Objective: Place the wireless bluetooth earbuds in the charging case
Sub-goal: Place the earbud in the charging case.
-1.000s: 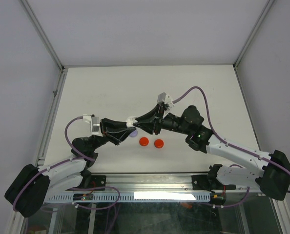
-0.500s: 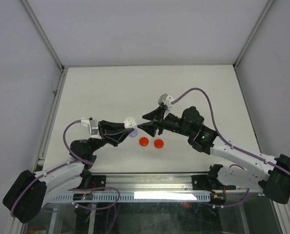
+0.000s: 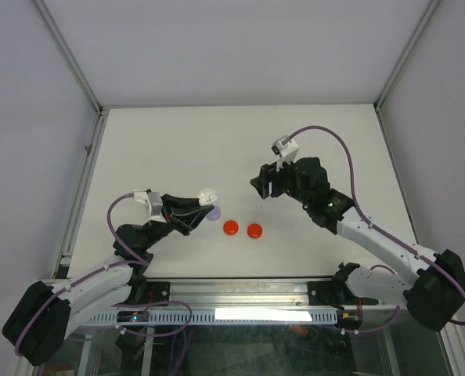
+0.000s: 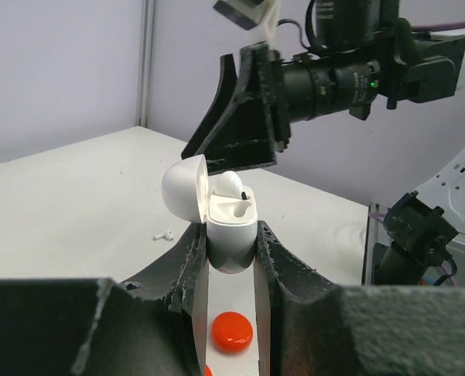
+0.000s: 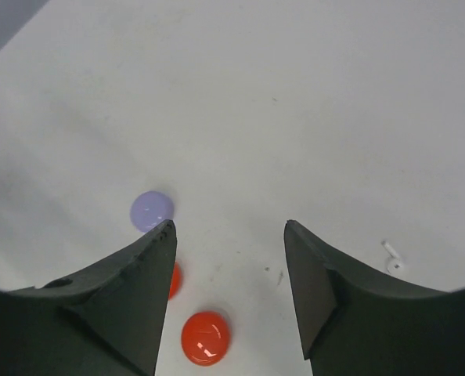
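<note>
From where I stand, the table (image 3: 178,141) stretches wide toward the top of the overhead view, its railed edges crossed by both arms. Left of centre, the left gripper (image 3: 204,200) is clamped on the open white charging case (image 4: 231,243), with a white earbud (image 4: 231,183) seated inside. The right gripper (image 5: 229,225) hangs with jaws apart. A second earbud (image 5: 391,258), tiny and white, lies loose at the right of its wrist view.

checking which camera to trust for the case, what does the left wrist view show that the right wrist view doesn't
Only left wrist: the open charging case clamped in the left gripper, one earbud seated inside. Only right wrist: the lilac disc. Both: the red discs, the white table, and a tiny loose earbud lying on it, likely the same one.
</note>
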Robot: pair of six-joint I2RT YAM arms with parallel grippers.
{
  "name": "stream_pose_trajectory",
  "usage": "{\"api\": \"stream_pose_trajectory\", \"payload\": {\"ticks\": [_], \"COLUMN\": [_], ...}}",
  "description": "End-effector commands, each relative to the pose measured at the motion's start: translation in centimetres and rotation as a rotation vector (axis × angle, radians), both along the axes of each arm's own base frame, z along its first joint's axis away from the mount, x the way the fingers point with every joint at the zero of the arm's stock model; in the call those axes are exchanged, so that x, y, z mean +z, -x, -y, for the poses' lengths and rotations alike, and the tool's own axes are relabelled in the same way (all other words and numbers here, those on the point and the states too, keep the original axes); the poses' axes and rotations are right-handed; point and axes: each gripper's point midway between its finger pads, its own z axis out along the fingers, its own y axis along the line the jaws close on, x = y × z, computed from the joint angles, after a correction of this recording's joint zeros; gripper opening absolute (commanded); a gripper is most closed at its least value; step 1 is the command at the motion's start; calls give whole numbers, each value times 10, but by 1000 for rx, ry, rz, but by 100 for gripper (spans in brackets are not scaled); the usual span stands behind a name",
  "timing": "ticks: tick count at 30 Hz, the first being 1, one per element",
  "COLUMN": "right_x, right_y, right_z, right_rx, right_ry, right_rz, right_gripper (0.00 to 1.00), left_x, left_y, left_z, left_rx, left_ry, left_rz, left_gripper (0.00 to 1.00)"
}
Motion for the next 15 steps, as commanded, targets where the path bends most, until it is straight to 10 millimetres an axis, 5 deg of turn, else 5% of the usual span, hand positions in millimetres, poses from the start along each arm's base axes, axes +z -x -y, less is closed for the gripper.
{"api": "stream_pose_trajectory", "payload": {"ticks": [1,7,15], "right_x": [-17,-74,-122], "right_y": [-40,-65,-85], "right_z": [38,72,96], "right_rx": [-243,-435,-573], "right_ry": [73,177,283], "right_rz": [-93,-254,-353], "right_gripper": [60,58,50], "left_x": [-1,-2,-3], "left_y": [-4,-4,-4], "left_z": [-6,-5,-6], "left_rx": [41,41,43], "left_ry": [0,-7,-12], "left_rz": [17,16,10], "left_gripper": [0,0,0]}}
